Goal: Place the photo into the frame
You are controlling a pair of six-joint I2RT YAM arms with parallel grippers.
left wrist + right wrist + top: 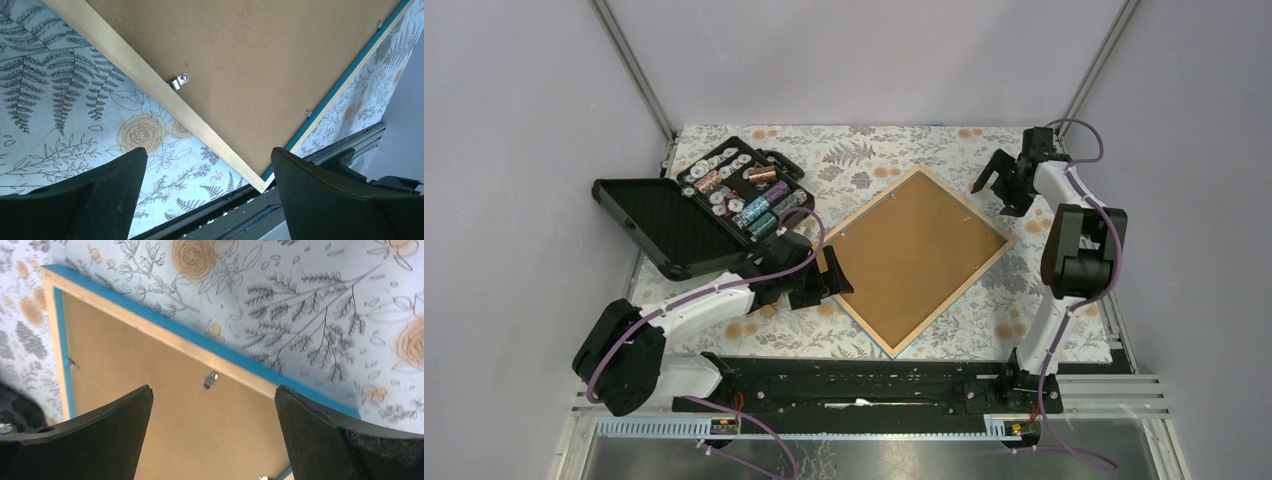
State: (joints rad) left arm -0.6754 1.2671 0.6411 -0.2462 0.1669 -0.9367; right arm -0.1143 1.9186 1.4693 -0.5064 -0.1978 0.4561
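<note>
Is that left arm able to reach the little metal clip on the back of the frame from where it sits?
Probably yes. The left claw hangs open at the left side of the frame, and the clip lies bare just ahead of its fingers, with nothing in between.

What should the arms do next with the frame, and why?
Probably back the open left end effector and right end effector away: the frame lies face down, backing board seated inside, and neither grips anything.
</note>
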